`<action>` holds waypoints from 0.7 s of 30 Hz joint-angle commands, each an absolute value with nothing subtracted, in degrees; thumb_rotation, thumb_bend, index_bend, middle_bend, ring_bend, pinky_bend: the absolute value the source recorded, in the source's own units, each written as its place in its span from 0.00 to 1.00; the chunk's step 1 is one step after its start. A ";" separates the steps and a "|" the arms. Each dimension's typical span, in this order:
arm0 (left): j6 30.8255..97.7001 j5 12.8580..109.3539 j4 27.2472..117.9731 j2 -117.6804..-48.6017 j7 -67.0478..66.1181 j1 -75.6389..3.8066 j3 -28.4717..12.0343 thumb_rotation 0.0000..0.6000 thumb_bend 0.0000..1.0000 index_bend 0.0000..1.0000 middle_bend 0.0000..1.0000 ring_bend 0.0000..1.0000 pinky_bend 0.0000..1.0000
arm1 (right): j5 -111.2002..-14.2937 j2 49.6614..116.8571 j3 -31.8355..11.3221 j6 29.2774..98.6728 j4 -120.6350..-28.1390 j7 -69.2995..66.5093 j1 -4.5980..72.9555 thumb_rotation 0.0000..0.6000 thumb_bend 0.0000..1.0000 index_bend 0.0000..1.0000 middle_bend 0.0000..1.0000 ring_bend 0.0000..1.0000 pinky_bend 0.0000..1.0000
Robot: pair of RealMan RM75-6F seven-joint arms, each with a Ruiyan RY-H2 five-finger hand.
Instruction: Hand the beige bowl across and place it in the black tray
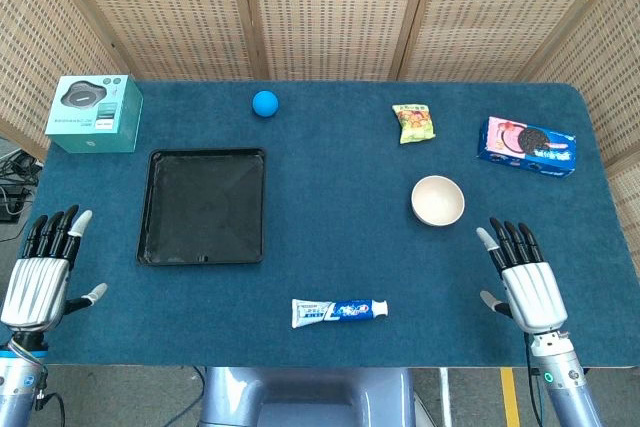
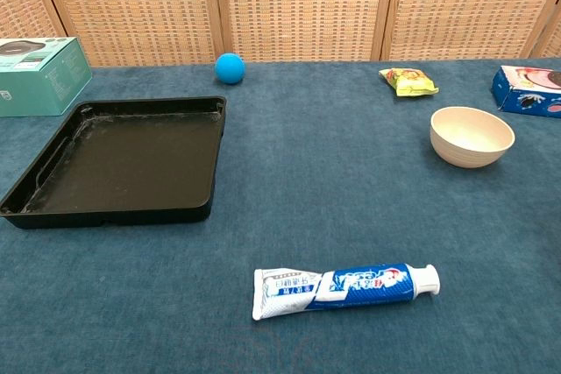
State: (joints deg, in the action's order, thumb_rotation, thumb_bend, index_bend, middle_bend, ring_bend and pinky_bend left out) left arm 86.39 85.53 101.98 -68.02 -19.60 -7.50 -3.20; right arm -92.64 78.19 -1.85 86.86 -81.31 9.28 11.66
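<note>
The bowl (image 1: 438, 200) sits upright on the table (image 1: 330, 247) at 3 o'clock, well apart from the tray (image 1: 203, 206) at 9. Right hand (image 1: 522, 275) near the bowl, and left hand (image 1: 42, 269) at 8 o'clock, both spread and holding nothing.

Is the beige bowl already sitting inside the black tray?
No. The beige bowl stands on the blue table, well apart from the black tray.
</note>
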 commanded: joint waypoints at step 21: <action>85.88 85.35 101.74 -67.62 -18.99 -7.62 -3.38 1.00 0.00 0.00 0.00 0.00 0.00 | -93.68 79.30 -2.82 86.91 -80.37 7.50 12.30 1.00 0.24 0.09 0.00 0.00 0.01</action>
State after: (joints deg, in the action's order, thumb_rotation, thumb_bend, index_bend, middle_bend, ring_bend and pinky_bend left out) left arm 85.89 85.43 101.75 -67.65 -19.08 -7.62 -3.33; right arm -93.43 79.09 -2.63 86.70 -80.53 7.73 12.11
